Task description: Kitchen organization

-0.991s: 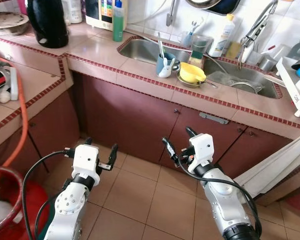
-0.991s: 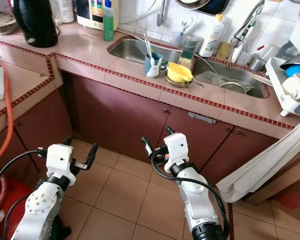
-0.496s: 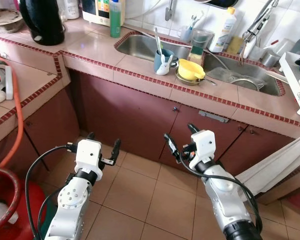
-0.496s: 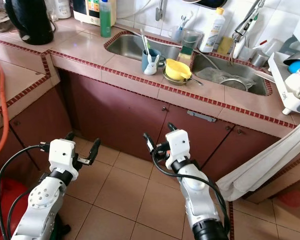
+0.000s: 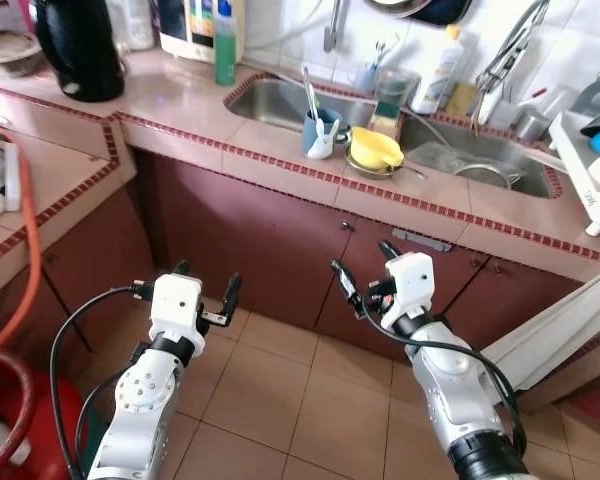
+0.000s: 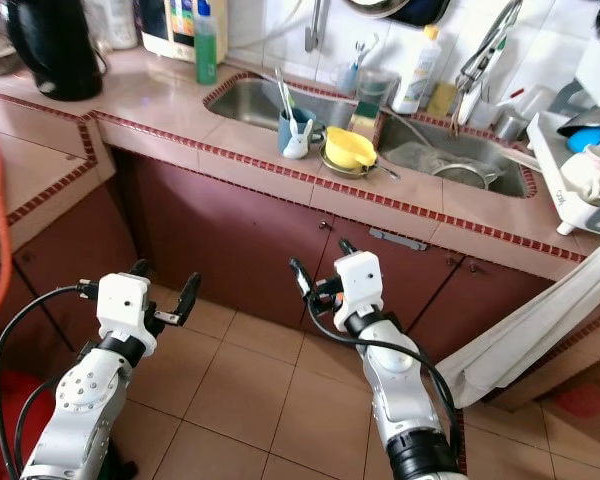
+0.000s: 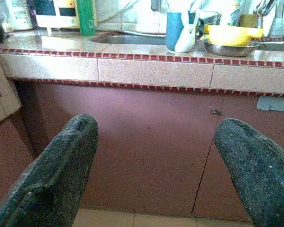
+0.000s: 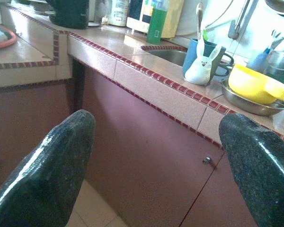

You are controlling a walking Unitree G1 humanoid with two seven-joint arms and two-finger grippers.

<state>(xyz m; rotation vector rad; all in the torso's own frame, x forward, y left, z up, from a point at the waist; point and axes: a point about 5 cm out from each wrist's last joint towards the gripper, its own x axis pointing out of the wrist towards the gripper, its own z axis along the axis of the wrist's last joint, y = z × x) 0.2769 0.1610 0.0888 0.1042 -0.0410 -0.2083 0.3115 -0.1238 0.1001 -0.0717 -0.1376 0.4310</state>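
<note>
Both grippers, left (image 5: pixel 202 293) and right (image 5: pixel 366 274), hang low before the cupboards, jaws released and empty. The blue cup (image 5: pixel 318 132) and yellow bowl (image 5: pixel 377 148) sit on the desk (image 5: pixel 190 105) edge above and ahead, nearer the right gripper.

Two silver forearms with round perforated joints are seen, each capped by a white boxy wrist housing. The left gripper (image 5: pixel 202 291) and right gripper (image 5: pixel 363 272) are each formed of two long black fingers (image 7: pixel 57 179) with a pebbled, rounded surface. Black cables are looped along both arms.
</note>
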